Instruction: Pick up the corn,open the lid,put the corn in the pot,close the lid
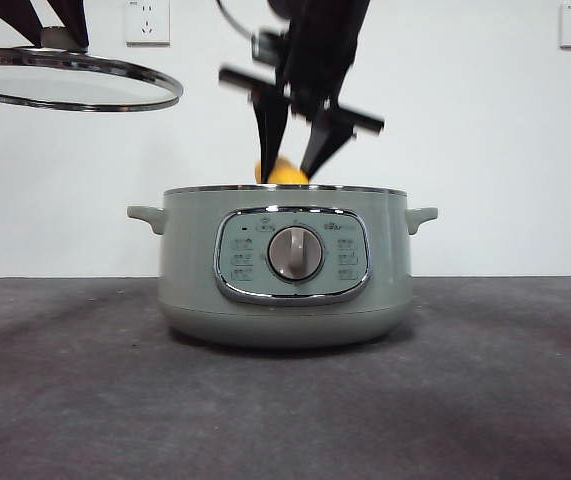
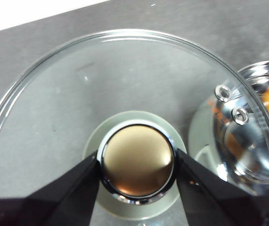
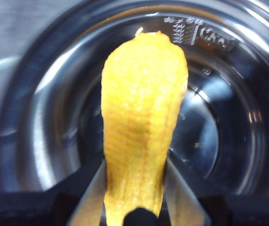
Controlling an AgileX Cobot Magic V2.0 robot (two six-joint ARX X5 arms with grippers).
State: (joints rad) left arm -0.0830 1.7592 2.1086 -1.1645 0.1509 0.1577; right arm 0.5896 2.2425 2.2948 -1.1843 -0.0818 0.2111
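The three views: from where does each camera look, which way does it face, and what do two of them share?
Front view: low at the table's height, level at the pot; both arms enter from above.
Left wrist view: above the lid, looking down; left gripper clamps its knob.
Right wrist view: down into the pot; right gripper holds the corn.
All share the corn and pot.

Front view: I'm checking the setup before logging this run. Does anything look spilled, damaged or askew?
Nothing stands out. The lid is held up off the pot by the left pincer, slightly tilted. The right pincer holds the corn over the open pot. No spills or damage show.
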